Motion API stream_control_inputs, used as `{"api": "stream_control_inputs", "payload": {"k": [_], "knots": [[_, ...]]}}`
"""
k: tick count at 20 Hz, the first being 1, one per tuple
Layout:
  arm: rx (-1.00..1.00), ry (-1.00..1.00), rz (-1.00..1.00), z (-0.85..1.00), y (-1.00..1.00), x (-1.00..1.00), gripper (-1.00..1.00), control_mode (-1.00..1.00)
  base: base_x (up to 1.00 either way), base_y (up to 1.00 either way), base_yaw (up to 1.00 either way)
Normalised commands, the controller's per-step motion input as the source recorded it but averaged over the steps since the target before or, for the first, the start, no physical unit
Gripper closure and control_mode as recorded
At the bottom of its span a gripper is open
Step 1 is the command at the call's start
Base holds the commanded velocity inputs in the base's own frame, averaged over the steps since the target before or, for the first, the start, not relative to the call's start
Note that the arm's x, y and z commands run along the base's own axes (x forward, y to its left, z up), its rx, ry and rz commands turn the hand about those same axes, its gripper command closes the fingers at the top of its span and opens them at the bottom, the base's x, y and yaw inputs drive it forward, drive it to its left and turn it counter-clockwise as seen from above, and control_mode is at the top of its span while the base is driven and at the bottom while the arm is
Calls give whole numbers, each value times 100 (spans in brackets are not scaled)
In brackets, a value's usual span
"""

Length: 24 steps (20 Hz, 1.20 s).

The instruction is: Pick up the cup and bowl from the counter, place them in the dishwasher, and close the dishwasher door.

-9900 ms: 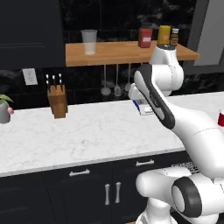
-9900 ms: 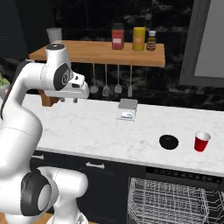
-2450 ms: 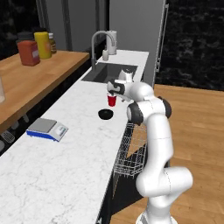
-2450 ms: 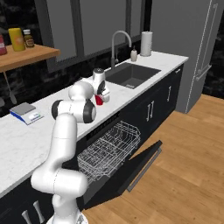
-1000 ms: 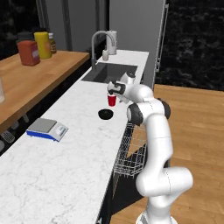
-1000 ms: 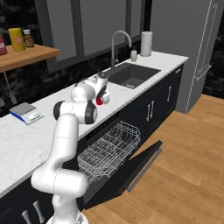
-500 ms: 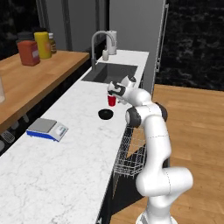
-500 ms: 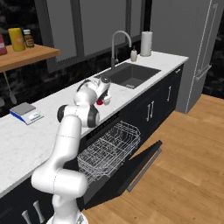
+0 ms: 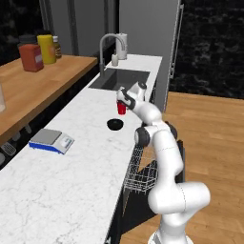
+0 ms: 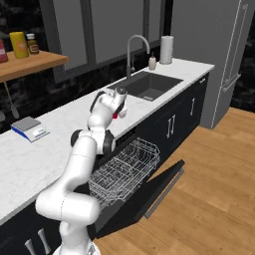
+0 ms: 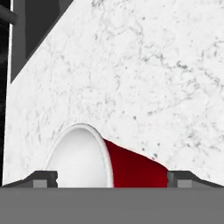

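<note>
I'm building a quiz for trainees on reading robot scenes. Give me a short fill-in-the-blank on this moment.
1. The gripper has its jaws ____ on the cup.
2. The bowl sits on the ____.
3. The dishwasher door is ____, with the wire rack pulled out.
4. The colour of the cup's outside is ____.

Missing words: closed; counter; open; red
</note>
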Motion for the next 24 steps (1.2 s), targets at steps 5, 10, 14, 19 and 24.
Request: {"api": "stream_control_inputs", "payload": {"k": [5, 10, 14, 19, 24], "knots": [[0, 16, -5, -19, 0, -10, 100, -100, 0, 0, 0], [0, 27, -7, -34, -16, -41, 100, -100, 0, 0, 0], [0, 20, -7, -25, -23, -67, 100, -100, 0, 0, 0], [1, 2, -9, 0, -49, -100, 100, -100, 0, 0, 0], [7, 0, -11, 6, -63, -100, 100, -100, 0, 0, 0]]}}
